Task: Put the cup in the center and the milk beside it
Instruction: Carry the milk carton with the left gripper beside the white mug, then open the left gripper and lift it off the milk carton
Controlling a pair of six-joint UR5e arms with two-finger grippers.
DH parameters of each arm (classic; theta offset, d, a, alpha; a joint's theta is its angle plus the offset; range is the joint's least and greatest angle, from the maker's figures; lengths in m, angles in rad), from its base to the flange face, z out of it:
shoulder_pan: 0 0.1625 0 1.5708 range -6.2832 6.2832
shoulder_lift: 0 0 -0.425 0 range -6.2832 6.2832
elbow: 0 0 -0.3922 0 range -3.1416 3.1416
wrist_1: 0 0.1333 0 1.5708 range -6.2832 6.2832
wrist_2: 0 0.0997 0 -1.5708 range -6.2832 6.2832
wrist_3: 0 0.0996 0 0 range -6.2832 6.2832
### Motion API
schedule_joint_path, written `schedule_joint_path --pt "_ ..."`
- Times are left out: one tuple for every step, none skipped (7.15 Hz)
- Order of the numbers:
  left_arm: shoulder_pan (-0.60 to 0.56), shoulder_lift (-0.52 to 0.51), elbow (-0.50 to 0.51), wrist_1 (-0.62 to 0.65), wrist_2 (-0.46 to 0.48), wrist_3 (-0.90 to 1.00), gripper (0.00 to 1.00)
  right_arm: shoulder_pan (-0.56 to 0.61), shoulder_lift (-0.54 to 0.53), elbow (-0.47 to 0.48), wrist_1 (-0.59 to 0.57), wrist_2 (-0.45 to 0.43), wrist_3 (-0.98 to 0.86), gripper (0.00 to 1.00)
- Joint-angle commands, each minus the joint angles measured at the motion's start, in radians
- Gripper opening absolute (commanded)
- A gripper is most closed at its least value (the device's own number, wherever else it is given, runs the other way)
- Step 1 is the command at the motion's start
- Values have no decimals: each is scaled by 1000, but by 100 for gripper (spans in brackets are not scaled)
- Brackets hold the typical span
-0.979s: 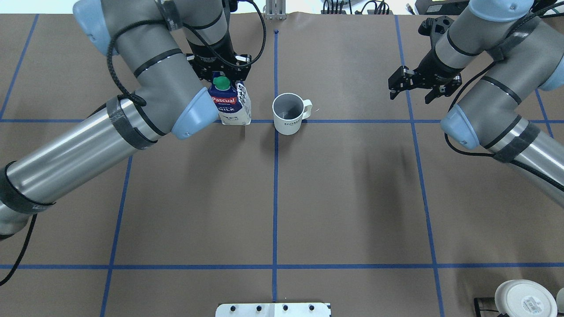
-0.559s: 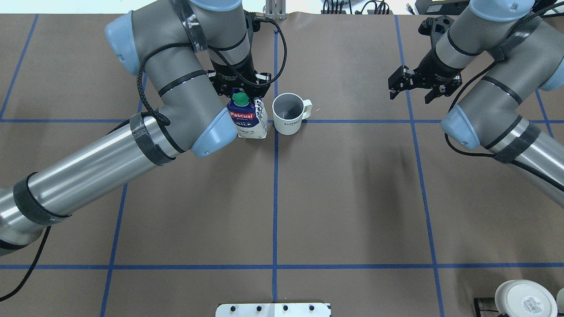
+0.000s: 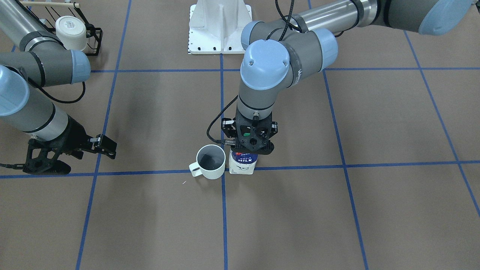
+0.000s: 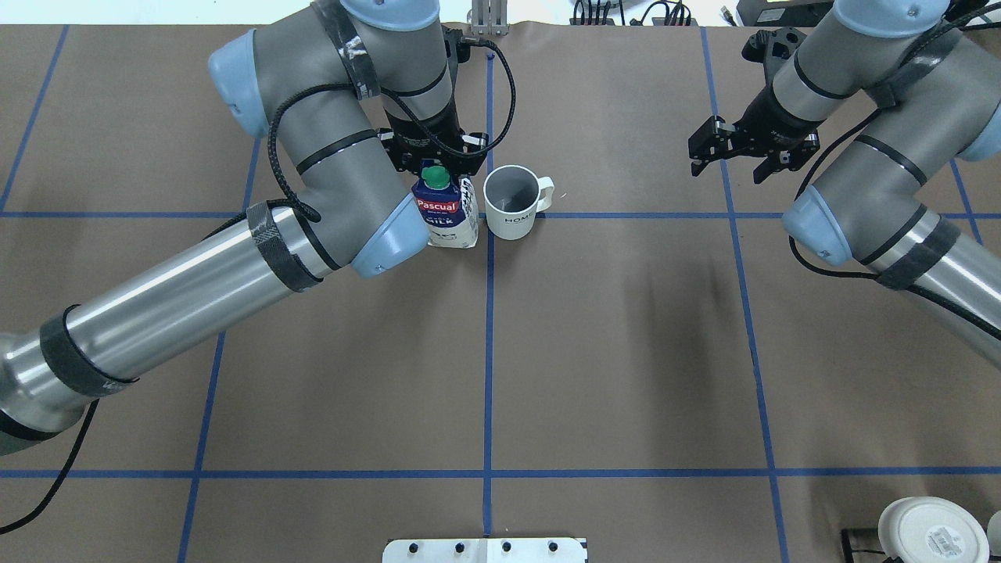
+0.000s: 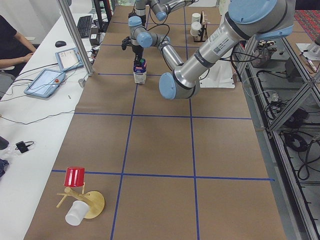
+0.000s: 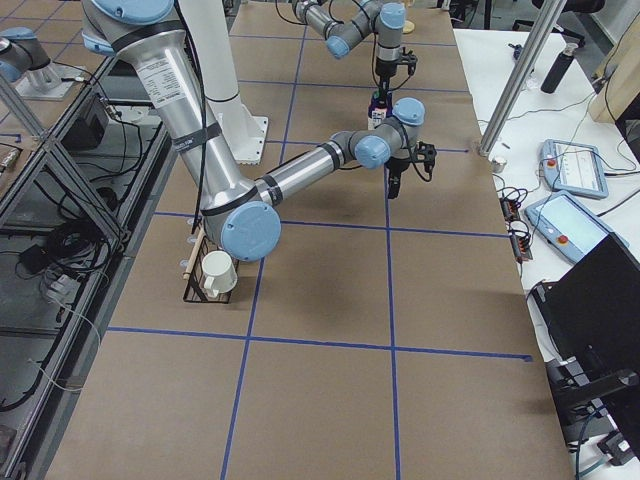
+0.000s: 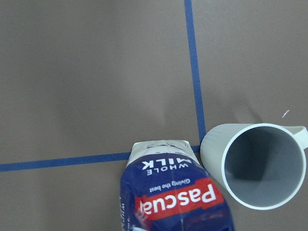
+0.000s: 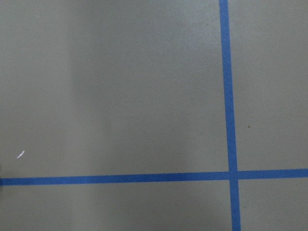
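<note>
Over on the robot's left side, the left arm reaches in across the brown gridded table (image 4: 610,352), and its left gripper (image 4: 436,166) is clamped on the top of the milk (image 4: 447,220), fingers pressed either side just under the green cap. The carton stands upright, red label facing the robot, with its base on the cross-wise tape line. Whether it rests fully on the paper, I cannot tell.

Just beside it to the right sits the cup (image 4: 511,202), upright, dark inside showing, its handle pointing towards the robot's right. It covers the crossing of blue tape lines (image 7: 199,143), so it is on the center. The gap between carton and cup is tiny; touching or not, I cannot say.

Further right, the right gripper (image 4: 727,168) hangs above the table with its fingers spread apart, holding nothing, well away from the cup. At the near right corner, an upturned white cup (image 4: 931,532) shows its labelled base.
</note>
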Motion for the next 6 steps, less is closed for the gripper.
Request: schedule_joint_path --pt "-3 -1 -5 -80 -2 -95 99 -12 -45 23 48 -9 9 100" --pt "-8 -1 -23 -71 -5 -101 99 -12 -58 14 106 -11 16 100" --pt "-29 4 -47 -63 -11 -102 99 -12 -59 9 105 -14 17 100" --pt "-49 23 -105 5 -11 -93 99 -9 -91 17 97 7 14 100" --pt "-105 74 -205 72 -17 -75 99 -8 -113 6 105 1 16 100" --pt "-159 185 -335 87 -31 32 99 -2 -121 6 107 -26 16 100"
